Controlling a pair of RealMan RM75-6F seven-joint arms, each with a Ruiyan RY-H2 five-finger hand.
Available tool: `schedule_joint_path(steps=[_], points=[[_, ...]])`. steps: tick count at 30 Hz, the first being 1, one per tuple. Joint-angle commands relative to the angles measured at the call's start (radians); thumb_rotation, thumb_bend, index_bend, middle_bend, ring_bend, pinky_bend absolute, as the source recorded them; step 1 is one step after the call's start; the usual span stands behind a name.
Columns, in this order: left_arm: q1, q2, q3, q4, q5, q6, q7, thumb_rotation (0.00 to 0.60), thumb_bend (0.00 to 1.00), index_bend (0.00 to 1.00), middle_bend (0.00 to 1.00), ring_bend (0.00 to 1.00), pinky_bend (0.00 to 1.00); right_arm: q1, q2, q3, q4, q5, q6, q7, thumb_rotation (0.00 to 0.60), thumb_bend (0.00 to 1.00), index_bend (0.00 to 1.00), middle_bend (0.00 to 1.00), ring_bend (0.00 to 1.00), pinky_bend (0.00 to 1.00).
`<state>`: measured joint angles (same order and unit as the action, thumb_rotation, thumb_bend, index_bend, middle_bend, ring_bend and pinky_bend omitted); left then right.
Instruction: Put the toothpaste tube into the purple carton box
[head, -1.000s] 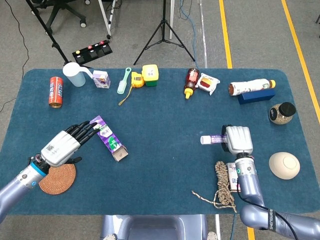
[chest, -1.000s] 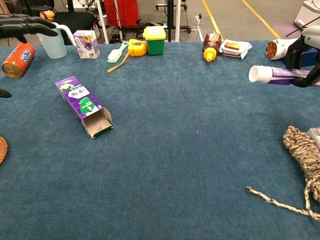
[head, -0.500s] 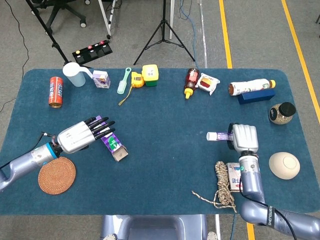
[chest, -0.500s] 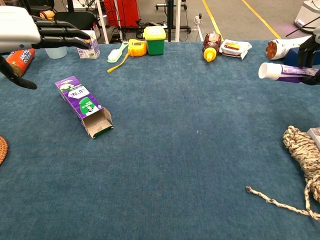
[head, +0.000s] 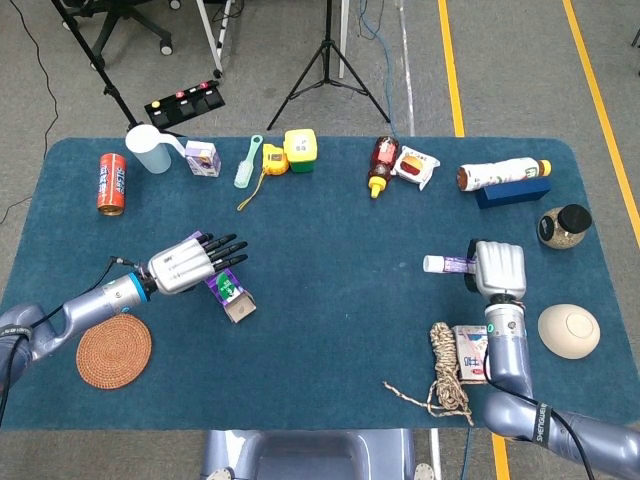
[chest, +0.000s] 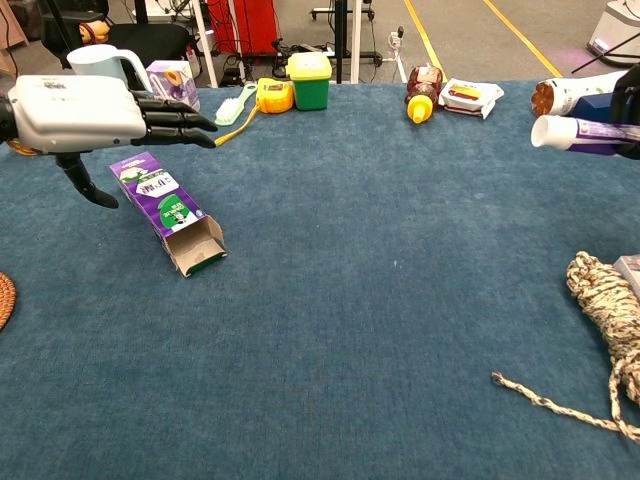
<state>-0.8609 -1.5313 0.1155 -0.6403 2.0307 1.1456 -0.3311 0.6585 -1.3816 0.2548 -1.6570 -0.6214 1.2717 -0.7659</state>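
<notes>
The purple carton box (head: 229, 293) lies flat on the blue table, its open end (chest: 202, 248) facing the near right. My left hand (head: 190, 265) hovers over the carton's far end with fingers stretched out and apart, holding nothing. In the chest view the left hand (chest: 98, 112) is above the carton (chest: 165, 208), thumb pointing down beside it. My right hand (head: 498, 268) grips the toothpaste tube (head: 449, 264) above the table at the right, with the white cap pointing left. The chest view shows the tube (chest: 580, 132) at the right edge, the hand mostly cut off.
A woven coaster (head: 114, 351) lies near my left forearm. A rope (head: 446, 370), a small packet (head: 470, 354) and a bowl (head: 568, 331) sit under and beside my right arm. Along the far edge stand a can (head: 112, 183), pitcher (head: 150, 150), brush, bottles and snacks.
My left hand has swung right and now hovers over the carton's far end. My right hand has carried the tube a little right and farther from the carton.
</notes>
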Motion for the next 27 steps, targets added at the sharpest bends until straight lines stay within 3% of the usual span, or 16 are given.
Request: schedule_joint_path(steps=[1,22,24,27], points=[[-0.015,-0.026,0.021,0.034,-0.017,-0.015,-0.013,0.600,0.07,0.00,0.00,0.00,0.28,-0.001,0.001,-0.002,0.002,-0.001,-0.002,0.004,0.600,0.71,0.70,0.85,0.88,0.87],[-0.057,-0.124,0.084,0.141,-0.082,-0.101,-0.005,0.600,0.12,0.00,0.00,0.00,0.28,-0.012,0.015,-0.010,-0.007,-0.010,0.005,0.025,0.600,0.71,0.70,0.85,0.88,0.87],[-0.058,-0.128,0.091,0.148,-0.086,-0.105,-0.008,0.600,0.13,0.03,0.00,0.00,0.28,-0.014,0.017,-0.011,-0.009,-0.010,0.005,0.029,0.600,0.71,0.70,0.85,0.88,0.87],[-0.057,-0.135,0.101,0.153,-0.095,-0.105,-0.019,0.600,0.18,0.15,0.02,0.03,0.29,-0.017,0.019,-0.011,-0.012,-0.012,0.005,0.035,0.600,0.71,0.70,0.85,0.88,0.87]])
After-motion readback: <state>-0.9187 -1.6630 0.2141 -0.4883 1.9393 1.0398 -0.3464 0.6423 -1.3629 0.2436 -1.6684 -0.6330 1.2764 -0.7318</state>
